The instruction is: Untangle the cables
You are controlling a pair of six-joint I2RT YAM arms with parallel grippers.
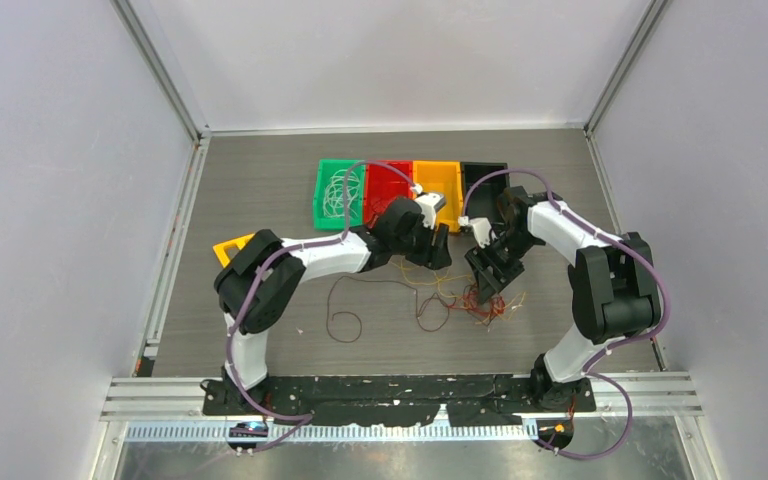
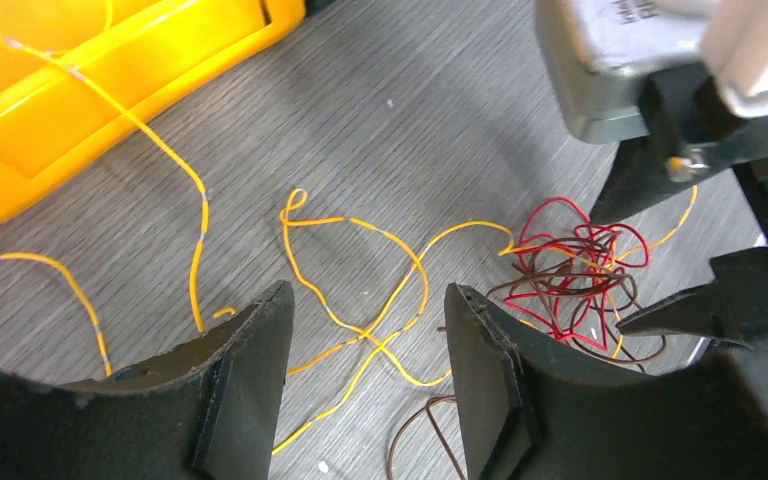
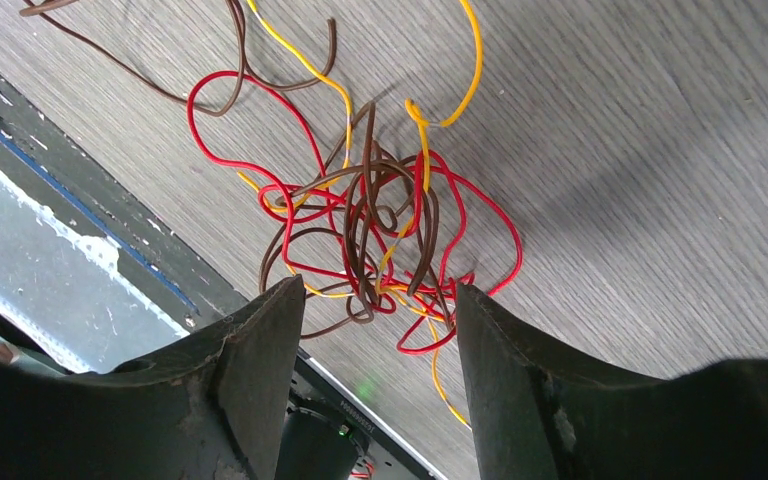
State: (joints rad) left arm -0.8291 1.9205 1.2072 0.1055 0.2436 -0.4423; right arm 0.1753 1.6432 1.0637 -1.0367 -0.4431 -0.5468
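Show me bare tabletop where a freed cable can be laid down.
Bare: the far-left corner between the green bin and the left rail; the near strip between the brown loop and the base plate. Crowded: the middle, around the tangle.

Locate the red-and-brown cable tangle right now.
Top view: the red-and-brown tangle lies on the table right of centre, beneath the right gripper, nearer the arms than the orange bin. Yellow strands trail left toward the left gripper.

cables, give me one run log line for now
left gripper: open, over yellow-orange cable | right gripper: open, over red-brown cable tangle | tangle on table
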